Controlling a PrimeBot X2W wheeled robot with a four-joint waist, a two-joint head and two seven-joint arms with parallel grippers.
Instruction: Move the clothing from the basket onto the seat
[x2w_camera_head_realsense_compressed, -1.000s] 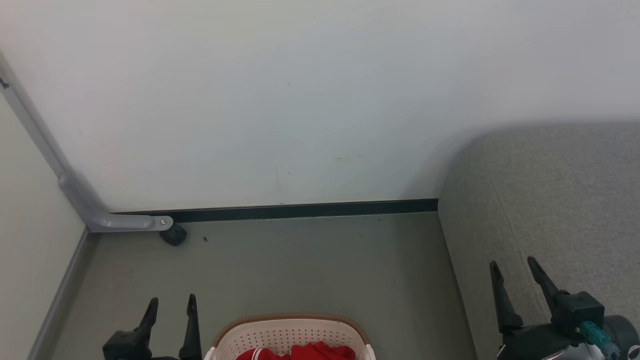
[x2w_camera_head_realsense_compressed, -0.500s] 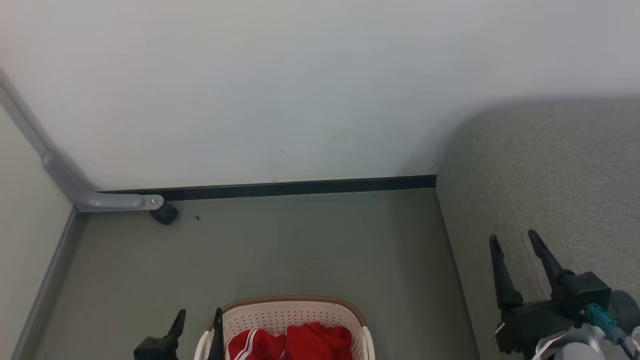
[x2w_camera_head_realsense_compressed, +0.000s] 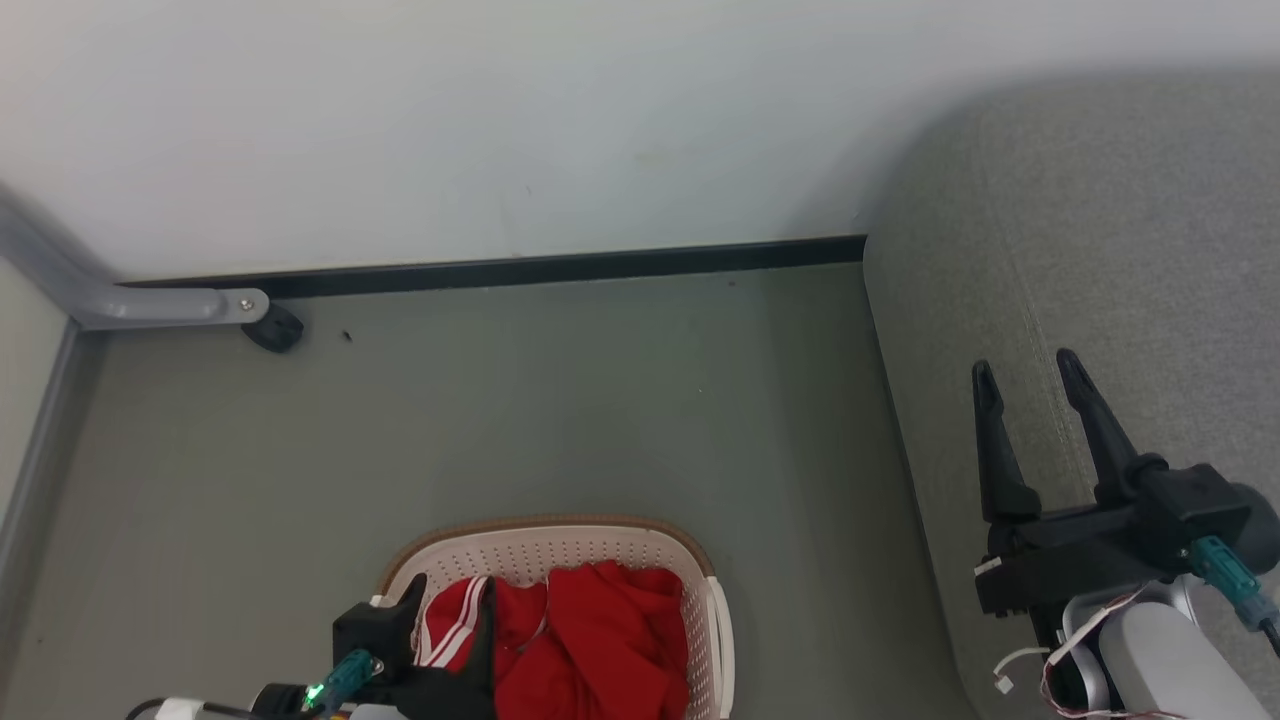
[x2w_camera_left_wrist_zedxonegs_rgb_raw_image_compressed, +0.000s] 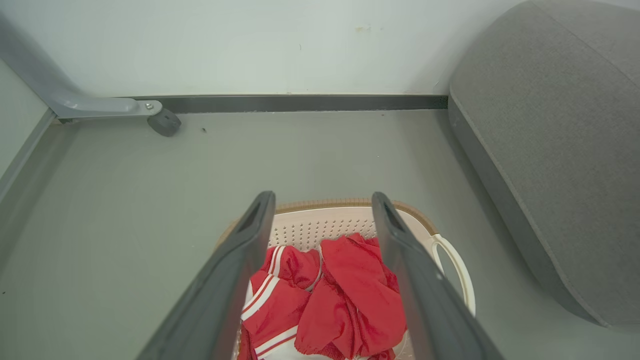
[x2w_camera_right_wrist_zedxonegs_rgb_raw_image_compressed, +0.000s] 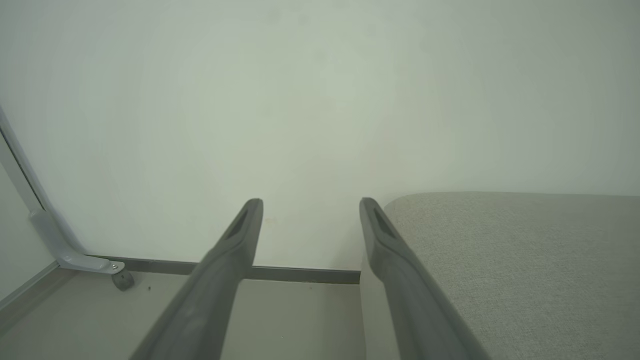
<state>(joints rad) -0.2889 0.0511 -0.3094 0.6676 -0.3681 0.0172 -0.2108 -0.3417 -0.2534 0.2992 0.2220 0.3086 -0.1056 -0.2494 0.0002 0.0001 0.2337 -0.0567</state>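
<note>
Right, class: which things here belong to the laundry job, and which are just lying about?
Job: clothing, basket, seat, left gripper, right gripper.
Lying about: grey bracket, black foot, skirting.

You're looking at a bare grey-green floor (x2w_camera_head_realsense_compressed: 560, 400). The basket (x2w_camera_head_realsense_compressed: 545, 523) sits on it at the near edge, the seat (x2w_camera_head_realsense_compressed: 1100, 200) stands apart to its right, and a small black foot (x2w_camera_head_realsense_compressed: 272, 328) rests by the wall (x2w_camera_head_realsense_compressed: 500, 130).
</note>
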